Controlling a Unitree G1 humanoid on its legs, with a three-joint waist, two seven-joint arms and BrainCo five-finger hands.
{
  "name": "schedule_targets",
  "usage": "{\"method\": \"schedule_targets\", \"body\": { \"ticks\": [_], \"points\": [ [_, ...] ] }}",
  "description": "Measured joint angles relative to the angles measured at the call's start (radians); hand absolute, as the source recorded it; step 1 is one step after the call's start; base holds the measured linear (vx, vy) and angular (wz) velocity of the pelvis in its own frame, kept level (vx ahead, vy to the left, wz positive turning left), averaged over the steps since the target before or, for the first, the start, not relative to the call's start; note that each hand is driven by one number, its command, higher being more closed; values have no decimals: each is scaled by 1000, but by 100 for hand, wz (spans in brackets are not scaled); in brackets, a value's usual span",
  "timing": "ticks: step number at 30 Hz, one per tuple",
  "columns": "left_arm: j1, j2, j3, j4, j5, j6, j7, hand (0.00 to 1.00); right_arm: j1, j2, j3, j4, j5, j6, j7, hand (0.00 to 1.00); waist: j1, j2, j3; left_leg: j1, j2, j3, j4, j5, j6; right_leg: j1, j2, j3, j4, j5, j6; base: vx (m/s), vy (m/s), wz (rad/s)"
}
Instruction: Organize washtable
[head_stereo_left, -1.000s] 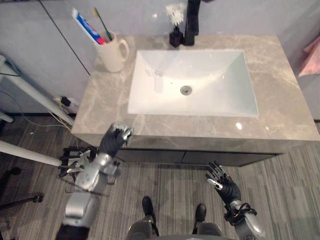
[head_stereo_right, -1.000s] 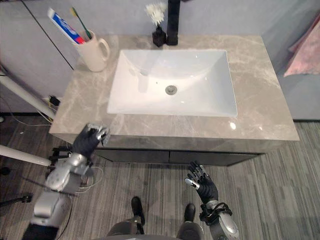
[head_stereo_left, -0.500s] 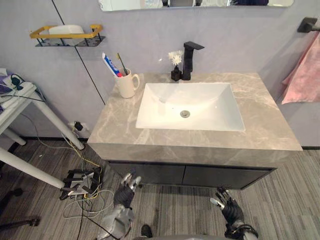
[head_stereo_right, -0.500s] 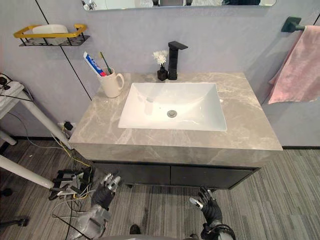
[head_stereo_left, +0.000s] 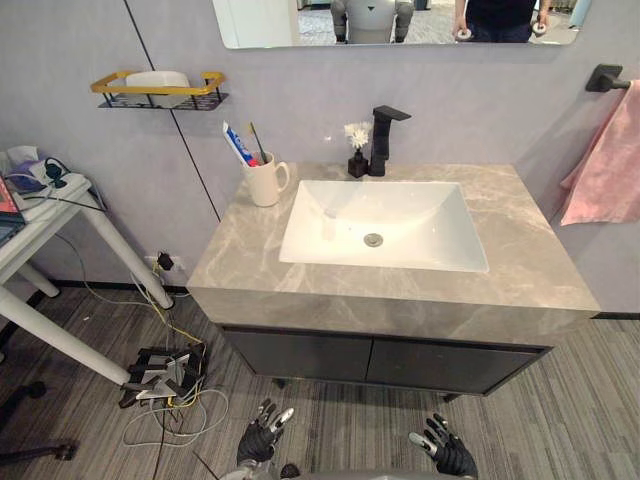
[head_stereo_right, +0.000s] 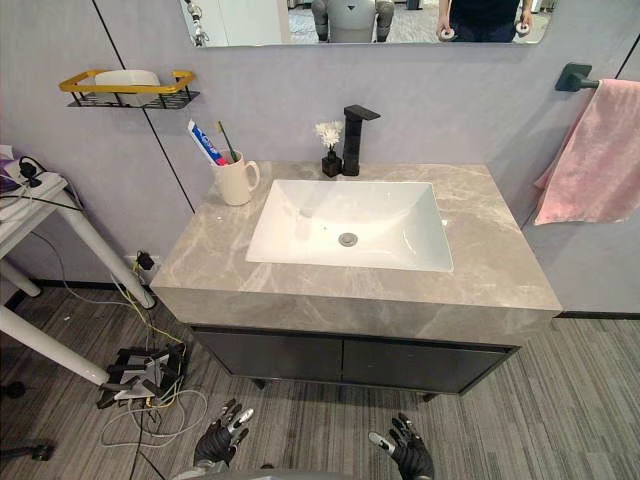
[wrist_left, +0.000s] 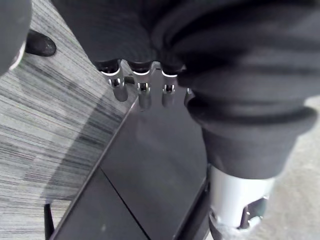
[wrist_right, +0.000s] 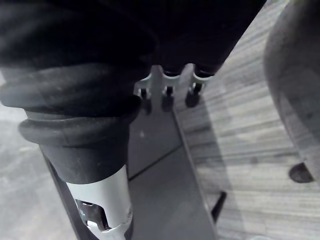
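Observation:
The grey marble washtable (head_stereo_left: 240, 250) holds a white sink (head_stereo_left: 420, 220). At its back left corner a cream mug (head_stereo_left: 264, 183) carries a toothpaste tube (head_stereo_left: 238, 146) and a toothbrush (head_stereo_left: 256, 142). Behind the sink stand a black faucet (head_stereo_left: 382, 140) and a small black vase with a white flower (head_stereo_left: 357, 152). My left hand (head_stereo_left: 262, 435) hangs low in front of the dark cabinet (head_stereo_left: 380, 360), open and empty, fingers (wrist_left: 142, 92) straight. My right hand (head_stereo_left: 447, 455) hangs low on the other side, also open with straight fingers (wrist_right: 167, 95).
A yellow wall shelf (head_stereo_left: 155, 85) with a white item is up left. A pink towel (head_stereo_left: 605, 165) hangs at the right. A white table (head_stereo_left: 40, 215) stands at the left, with a tangle of cables and a power strip (head_stereo_left: 165, 370) on the floor.
The camera has pulled back and tilted up, so the whole picture shifted. My left hand has dropped from the counter's front edge and its fingers have straightened.

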Motion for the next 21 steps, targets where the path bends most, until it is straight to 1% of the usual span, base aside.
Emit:
{"method": "schedule_targets", "body": {
  "ticks": [4,6,8,9,10,11,12,13,14,15,16,17,18,19,20,21],
  "points": [
    [1,2,-21,12,0,0,0,0,-1,-9,-2,11,-17,0,0,0,-1,-1,0,4,1,5,0,-4,-3,-2,0,10,3,-4,1,4,-2,-5],
    [1,10,-33,12,0,0,0,0,-15,-19,-5,31,-24,-1,0,0,-1,0,0,10,5,27,0,-10,-6,-17,0,35,12,-9,1,5,2,-34],
    [-1,17,-37,12,6,0,0,0,-30,-30,-8,32,-29,-3,-1,0,-2,3,0,4,12,67,0,-13,-7,-59,2,79,34,-12,-1,-7,14,-61],
    [-9,25,-38,12,21,0,1,0,-40,-29,-19,31,-29,-9,-4,0,-6,4,1,-7,17,98,0,-14,-9,-97,4,113,48,-12,-1,-1,12,-78],
    [-27,36,-38,24,34,0,1,0,-52,-30,-27,26,-28,-16,-10,0,-20,5,2,-23,20,128,6,-13,-9,-142,6,146,63,0,-1,10,16,-79],
    [-42,44,-38,35,36,0,1,0,-59,-30,-34,26,-28,-20,-12,0,-27,5,3,-33,20,144,7,-13,-10,-167,5,165,71,6,-1,27,32,-88],
    [-77,61,-38,57,45,0,1,0,-73,-29,-42,24,-26,-21,-18,0,-29,3,11,-42,19,185,7,-13,-6,-203,5,200,75,23,2,26,38,-88],
    [-111,83,-38,69,70,0,4,0,-81,-30,-44,19,-26,-24,-19,0,-33,7,19,-46,16,219,8,-14,1,-222,5,225,65,42,5,14,38,-88],
    [-129,96,-37,69,84,0,5,0,-85,-30,-43,16,-26,-24,-19,0,-37,-2,27,-49,15,233,15,-24,-1,-232,5,239,63,50,6,-10,31,-78],
    [-164,116,-33,69,109,-1,8,0,-93,-29,-37,5,-26,-24,-19,0,-51,-22,40,-63,16,269,52,-48,9,-253,2,265,67,65,4,-17,29,-63],
    [-180,124,-27,68,121,-2,13,0,-98,-30,-27,-7,-26,-24,-19,0,-58,-40,47,-73,12,287,80,-68,18,-268,-1,287,69,78,3,-28,44,-110],
    [-199,115,-8,68,146,-2,20,0,-120,-41,8,-16,-26,-34,-18,0,-57,-47,48,-98,5,294,114,-112,56,-277,12,307,-13,179,-31,-75,33,-163],
    [-201,96,27,65,158,-8,20,0,-162,-59,13,-11,-26,-36,-17,0,-32,-34,53,-97,28,357,95,-115,73,-301,27,217,47,135,-58,-105,56,-237],
    [-203,73,54,69,177,-4,26,0,-193,-60,30,-5,-27,-39,-16,0,-35,-41,54,-82,51,458,134,-132,75,-377,-8,-4,425,-119,-117,-43,46,-200],
    [-200,67,50,67,179,-1,25,0,-191,-59,35,-2,-29,-39,-15,0,-34,-37,57,-79,56,482,169,-152,85,-367,-25,-70,507,-158,-121,20,49,-165],
    [-197,57,53,63,183,2,26,0,-193,-61,46,3,-36,-38,-10,0,-32,-62,52,-77,55,526,231,-188,79,-363,-42,-139,528,-157,-120,-11,49,-137]
  ]
}}
